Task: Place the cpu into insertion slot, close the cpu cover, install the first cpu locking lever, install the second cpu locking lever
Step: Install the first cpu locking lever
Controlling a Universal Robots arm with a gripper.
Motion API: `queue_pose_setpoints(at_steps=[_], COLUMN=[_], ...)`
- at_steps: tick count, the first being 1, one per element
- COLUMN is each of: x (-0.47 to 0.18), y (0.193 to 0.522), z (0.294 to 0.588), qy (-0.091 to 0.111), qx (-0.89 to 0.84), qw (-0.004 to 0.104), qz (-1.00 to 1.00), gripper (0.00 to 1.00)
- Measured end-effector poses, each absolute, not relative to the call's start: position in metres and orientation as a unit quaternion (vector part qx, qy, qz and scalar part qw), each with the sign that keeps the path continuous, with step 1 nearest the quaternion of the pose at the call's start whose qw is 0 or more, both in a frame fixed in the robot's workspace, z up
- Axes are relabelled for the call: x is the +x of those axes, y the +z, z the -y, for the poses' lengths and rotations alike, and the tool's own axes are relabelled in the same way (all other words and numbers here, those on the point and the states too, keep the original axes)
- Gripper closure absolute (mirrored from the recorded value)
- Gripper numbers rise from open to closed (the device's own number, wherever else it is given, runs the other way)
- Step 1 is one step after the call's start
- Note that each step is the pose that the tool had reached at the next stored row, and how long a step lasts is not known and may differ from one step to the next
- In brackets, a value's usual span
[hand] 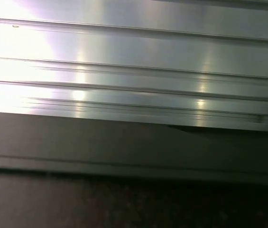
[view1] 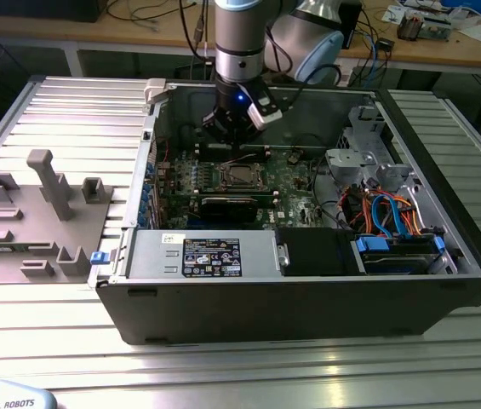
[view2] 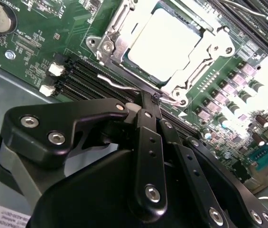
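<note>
In the exterior view we see the gripper (view1: 233, 136) in the upper middle of the frame, lowered into the open computer case (view1: 308, 307) just above the motherboard (view1: 295, 175). Right below it, near the centre, sits the insertion slot (view1: 239, 176) with the cpu (view1: 240, 177) lying in it. A grey fixture tray (view1: 36, 221) rests on the ribbed table (view1: 44, 102) at the left of the frame.

In the second wrist view the gripper (view2: 149, 97) fills the lower half, its black fingers (view2: 148, 128) drawn together next to a thin wire locking lever (view2: 117, 84). Above it, in the upper middle, the cpu (view2: 164, 42) lies flat in the socket, with the cpu cover (view2: 205, 59) closed around it.

In the first wrist view we see bright table ribs (hand: 134, 71) across the top and a dark case wall (hand: 134, 142) below.
</note>
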State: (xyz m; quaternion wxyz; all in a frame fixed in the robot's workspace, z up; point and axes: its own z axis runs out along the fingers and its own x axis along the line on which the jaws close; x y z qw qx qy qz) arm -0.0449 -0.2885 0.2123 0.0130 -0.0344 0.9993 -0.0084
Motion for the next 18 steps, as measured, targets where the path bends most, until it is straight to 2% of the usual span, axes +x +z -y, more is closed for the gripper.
queue_pose_setpoints(at_steps=[18], x=[-0.025], y=[0.202], z=[0.291], qy=[-0.005], qx=[-0.034], qw=[0.013], qz=[-0.999], gripper=[0.89])
